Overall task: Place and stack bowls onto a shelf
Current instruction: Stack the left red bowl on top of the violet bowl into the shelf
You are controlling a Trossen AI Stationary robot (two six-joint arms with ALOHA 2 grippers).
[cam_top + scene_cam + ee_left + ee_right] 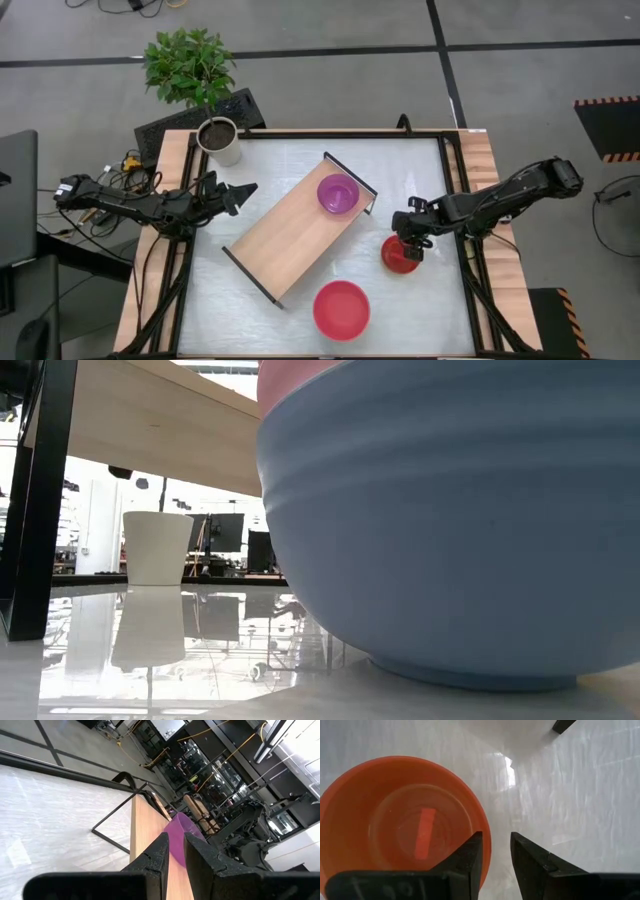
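Observation:
The shelf (300, 225) lies slantwise on the mid-table; its board (150, 420) and black end frame (40, 500) show in the low view. A small purple bowl (338, 193) sits on its far end (182, 832). A small red bowl (400, 257) stands on the table right of the shelf. My right gripper (408, 243) is over it, slightly open, astride its rim (497, 852). A pink-red bowl (341, 309) sits near the table's near edge, nested in a blue bowl (450, 530). My left gripper (250, 187) hovers left of the shelf, nearly closed. My right gripper comes from above, one finger (470, 860) inside the small red bowl and one outside its rim (487, 845). A strip of table shows between rim and outer finger. Whether the inner finger touches the wall, I cannot tell. The bowl rests upright on the table.
A white plant pot (218, 140) with a green plant stands at the table's far left corner, also seen across the table (157, 547). A black frame (455, 180) runs along the table's edges. Bare tabletop lies between the shelf and the left arm.

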